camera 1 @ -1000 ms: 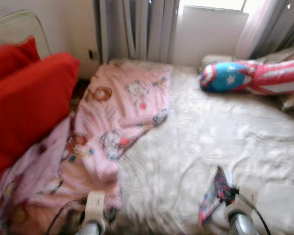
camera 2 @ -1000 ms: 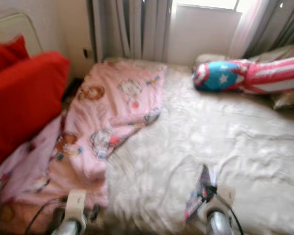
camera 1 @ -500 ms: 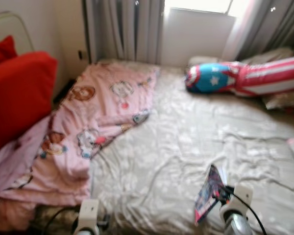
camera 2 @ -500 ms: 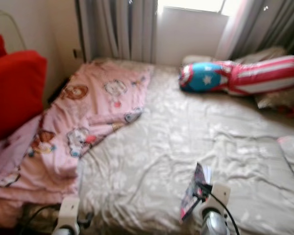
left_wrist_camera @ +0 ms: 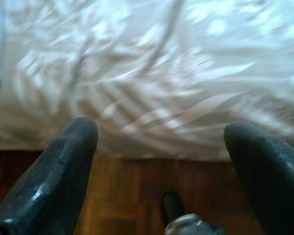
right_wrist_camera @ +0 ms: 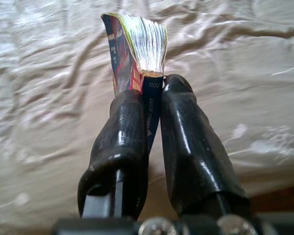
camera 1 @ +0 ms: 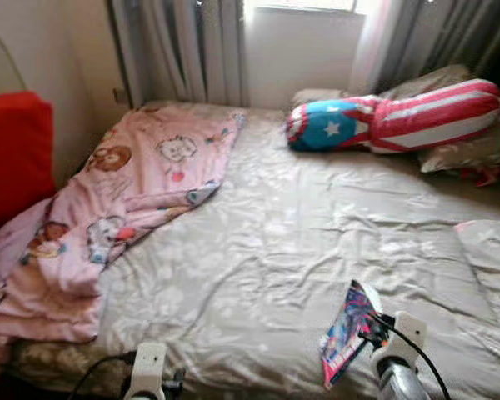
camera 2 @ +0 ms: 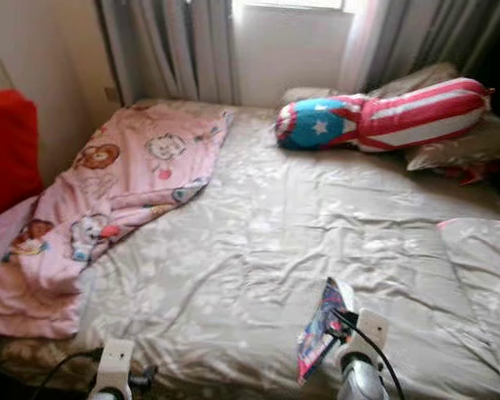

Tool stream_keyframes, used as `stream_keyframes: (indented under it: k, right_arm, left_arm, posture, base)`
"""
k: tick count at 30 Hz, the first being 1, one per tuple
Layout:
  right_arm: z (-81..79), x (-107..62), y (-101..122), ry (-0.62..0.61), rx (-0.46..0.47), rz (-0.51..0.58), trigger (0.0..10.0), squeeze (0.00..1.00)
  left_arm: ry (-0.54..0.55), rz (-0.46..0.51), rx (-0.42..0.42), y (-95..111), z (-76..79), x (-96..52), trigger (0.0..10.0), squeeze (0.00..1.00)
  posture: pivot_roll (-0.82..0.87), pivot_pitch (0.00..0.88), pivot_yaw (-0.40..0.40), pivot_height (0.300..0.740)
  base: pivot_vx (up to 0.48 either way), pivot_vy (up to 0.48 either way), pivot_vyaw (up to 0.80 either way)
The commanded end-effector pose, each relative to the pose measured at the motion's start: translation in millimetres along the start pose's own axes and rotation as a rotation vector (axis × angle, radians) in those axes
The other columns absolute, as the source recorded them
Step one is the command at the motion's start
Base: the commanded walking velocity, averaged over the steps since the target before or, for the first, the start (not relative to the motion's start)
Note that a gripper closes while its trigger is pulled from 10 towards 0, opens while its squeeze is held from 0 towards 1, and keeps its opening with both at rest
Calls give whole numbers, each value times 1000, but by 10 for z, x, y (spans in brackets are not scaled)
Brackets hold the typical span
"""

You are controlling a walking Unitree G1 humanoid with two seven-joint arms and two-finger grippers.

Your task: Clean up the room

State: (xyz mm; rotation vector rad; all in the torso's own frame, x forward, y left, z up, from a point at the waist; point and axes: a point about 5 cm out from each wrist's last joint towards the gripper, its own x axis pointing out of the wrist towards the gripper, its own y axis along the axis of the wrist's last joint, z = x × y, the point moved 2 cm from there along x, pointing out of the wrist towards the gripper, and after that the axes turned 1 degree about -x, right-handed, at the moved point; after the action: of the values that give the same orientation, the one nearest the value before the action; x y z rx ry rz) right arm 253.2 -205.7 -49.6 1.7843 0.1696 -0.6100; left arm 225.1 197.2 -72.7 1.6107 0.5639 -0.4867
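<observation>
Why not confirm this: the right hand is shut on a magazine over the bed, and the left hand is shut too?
Not quite: the left hand is open, fingers wide apart in the left wrist view. The right hand is shut on the magazine over the bed.

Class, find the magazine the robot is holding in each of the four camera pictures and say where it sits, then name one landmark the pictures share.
Left eye view: magazine, low right, above the right gripper.
Right eye view: magazine, low and right of centre.
Left wrist view: not in it; open left gripper facing the bed's edge.
Right wrist view: magazine, centre, clamped between the fingers.
Shared landmark: the crumpled beige bedsheet.
</observation>
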Motion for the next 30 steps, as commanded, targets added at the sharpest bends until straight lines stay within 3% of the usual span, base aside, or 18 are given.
stream_keyframes:
  k: [1,5,30]
  right_arm:
    - [93,12,89,-26,3,41,10000,0]
    - [96,9,86,-29,4,41,10000,0]
    - [-29,57,179,27,-87,61,10000,0]
  left_arm:
    - [-25,-8,-1,-31,88,-9,10000,0]
    - [-25,-5,1,-24,90,-7,10000,0]
    - [-28,13,-29,-1,131,-6,10000,0]
  posture:
    - [-69,0,-43,740]
    - [-69,0,-42,740]
    - [-73,0,-51,740]
  base:
    - [0,-424,0]
    - [0,-410,0]
    - [0,0,0]
